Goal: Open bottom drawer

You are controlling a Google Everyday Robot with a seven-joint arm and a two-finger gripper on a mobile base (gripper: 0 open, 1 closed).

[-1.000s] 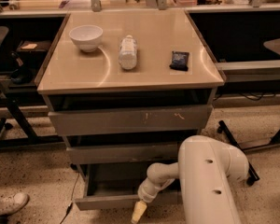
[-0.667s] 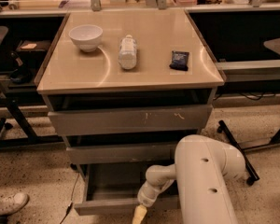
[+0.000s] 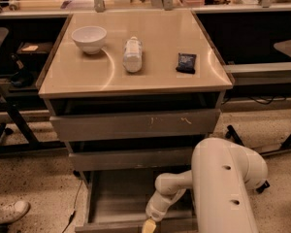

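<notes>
**Step in hand: draw the bottom drawer out.**

1. Locate the parts. The bottom drawer [image 3: 117, 198] is the lowest of three under the bench [image 3: 160, 79]. It stands well out from the cabinet, with its shallow grey tray exposed and its flat front panel along the lower edge of the view. The middle drawer [image 3: 131, 158] and the top drawer [image 3: 136, 124], which has pale scratch marks, sit above it and protrude far less.

2. Locate the gripper. The gripper [image 3: 149, 225] is at the top edge of the bottom drawer's front panel, right of centre, at the end of the white arm [image 3: 223, 188] that reaches down from the right. Its pale tip meets the panel at the frame's lower edge. Whether the gripper is open or closed cannot be determined from this view.

3. Judge progress. The tray appears mostly exposed, so the step is likely near its end.

4. Execute well. The panel has no handle, so the hold depends on contact over the panel's upper lip.
   - Pull straight out along the runners, toward the robot.
   - Avoid lifting or sideways load; an off-centre pull may skew the tray and make it bind.
   - Slow the pull toward the end of travel.
   - Keep the arm below the middle drawer.

5. Leave the bowl [image 3: 89, 38], the lying bottle [image 3: 132, 54] and the dark packet [image 3: 186, 62] on the bench undisturbed: pull smoothly, without jolts.
</notes>
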